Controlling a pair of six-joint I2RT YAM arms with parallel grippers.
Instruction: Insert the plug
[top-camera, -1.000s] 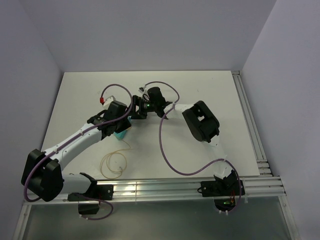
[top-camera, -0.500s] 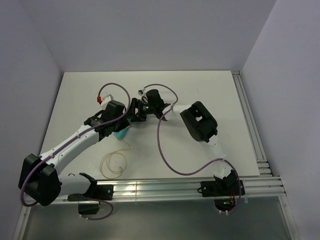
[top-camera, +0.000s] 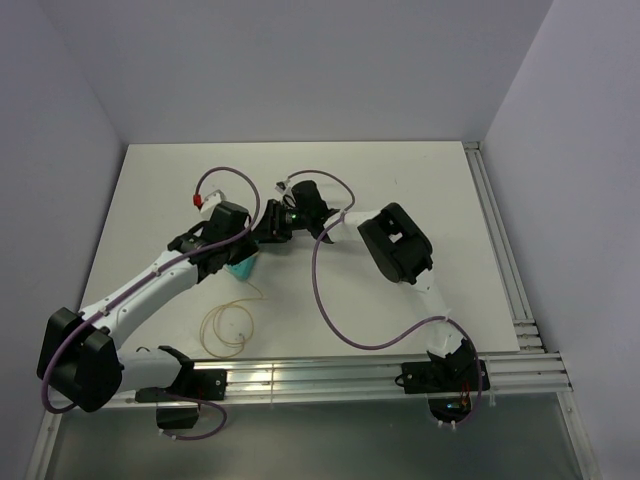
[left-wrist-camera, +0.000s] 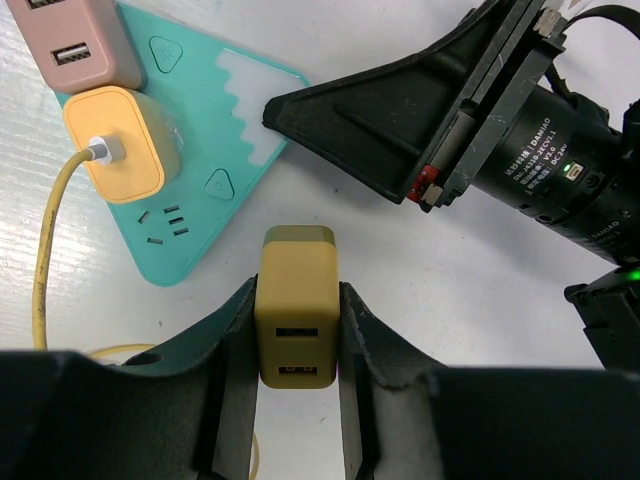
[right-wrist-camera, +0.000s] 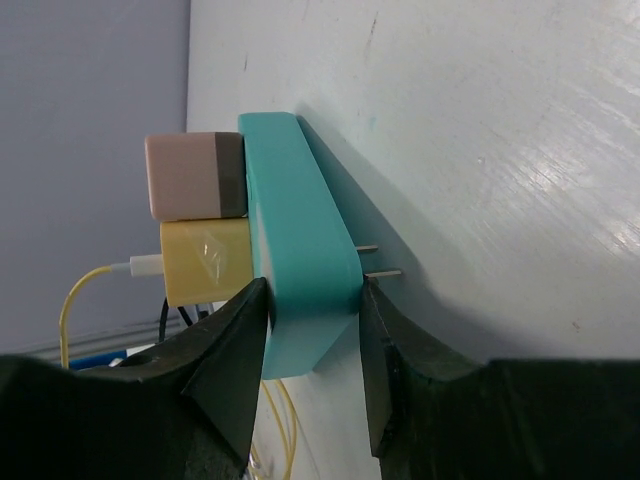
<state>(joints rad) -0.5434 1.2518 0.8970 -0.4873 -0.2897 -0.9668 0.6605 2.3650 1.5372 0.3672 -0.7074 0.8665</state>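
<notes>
white and bare, the bench (top-camera: 420, 190) stands between pale walls, and the work is gathered near its middle. at the far left of the left wrist view, a pink charger (left-wrist-camera: 85, 40) and a yellow charger (left-wrist-camera: 120, 155) are both seated in the top face of the teal block (left-wrist-camera: 215, 110). a thin yellow cable (left-wrist-camera: 45, 260) feeds the yellow one. nearer the camera on that face, a group of small slots (left-wrist-camera: 165, 225) has nothing in it. to the right of those slots, the left hand (left-wrist-camera: 297, 292) is clamped on the plug (left-wrist-camera: 297, 320), a mustard block with two ports turned toward the camera. its pins are hidden on the far side. the plug hangs just beside the teal block's edge, apart from it and not over the slots; its height above the bench cannot be told. further right, the right hand (right-wrist-camera: 312, 300) is closed on the narrow end of the teal block, one finger on each face. two thin metal pins (right-wrist-camera: 380, 262) stick out of the block's underside toward the bench. since the cabled yellow charger is already seated, the held mustard piece looks to be the one to insert. judged from this, picking up the plug and bracing the block look done. what is left is to carry the plug across to the free slots, line up its pins, press it home and let go.
</notes>
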